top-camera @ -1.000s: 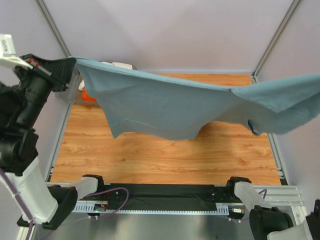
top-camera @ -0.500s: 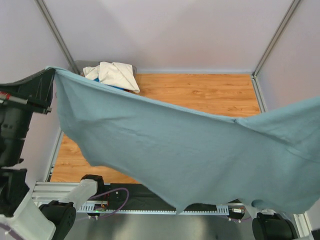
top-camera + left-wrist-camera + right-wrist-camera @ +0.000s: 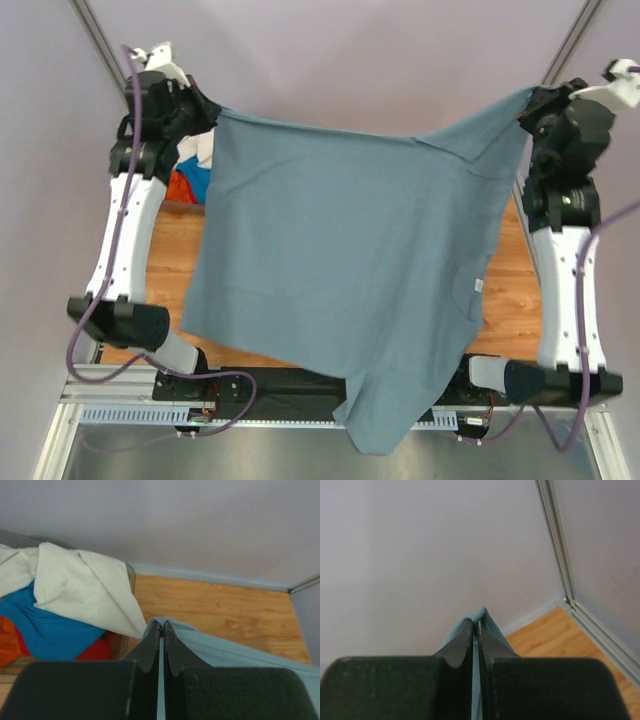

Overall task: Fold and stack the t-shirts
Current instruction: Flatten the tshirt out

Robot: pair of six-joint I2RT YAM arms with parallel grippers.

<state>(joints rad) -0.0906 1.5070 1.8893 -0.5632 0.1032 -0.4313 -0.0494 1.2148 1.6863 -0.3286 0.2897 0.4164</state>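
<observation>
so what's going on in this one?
Both arms hold the grey-blue t-shirt up, spread wide between them. The left gripper and the right gripper are each shut on an upper corner. The shirt hangs over the table, and its lower edge droops past the arm bases. A cream shirt, a blue shirt and a red-orange shirt lie heaped at the far left. Nothing looks folded yet.

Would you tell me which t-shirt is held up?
The grey-blue t-shirt, hanging spread in mid-air; the cream shirt, blue shirt and orange shirt lie heaped together.
</observation>
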